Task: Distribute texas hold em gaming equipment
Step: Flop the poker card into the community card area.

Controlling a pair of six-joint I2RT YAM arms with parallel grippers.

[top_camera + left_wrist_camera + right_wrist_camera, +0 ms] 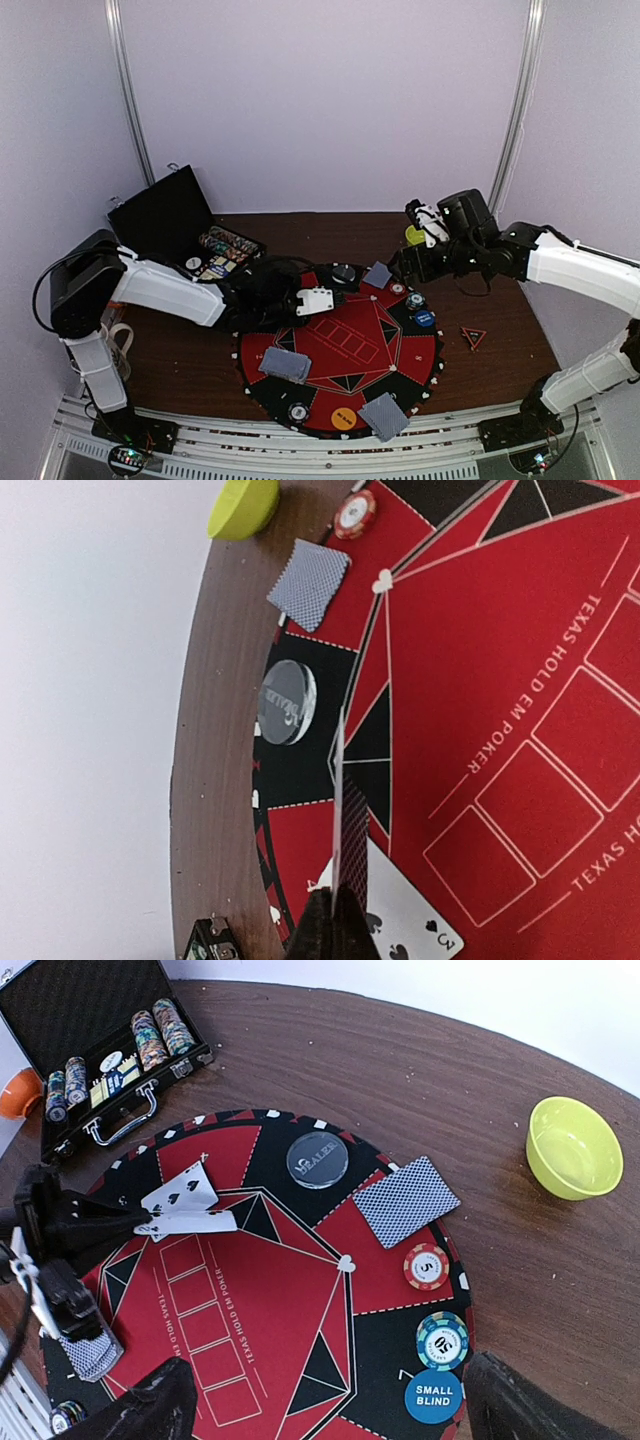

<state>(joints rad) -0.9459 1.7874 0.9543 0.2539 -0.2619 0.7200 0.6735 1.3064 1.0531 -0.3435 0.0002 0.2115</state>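
- You have three face-down grey-blue card piles on the mat: the far pile, the left pile and the near pile.
- At the mat's far left, an upright card stands edge-on, with a face-up three of spades just beside it.
- On your right lies a red-edged chip, with a teal chip stack nearer.
- The blue button, marked SMALL BLIND, sits just near of that stack.
- The orange button lies flat at the near edge, with a second chip stack to its left.

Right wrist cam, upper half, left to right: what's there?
chip case → dealer button → face-down cards → green bowl
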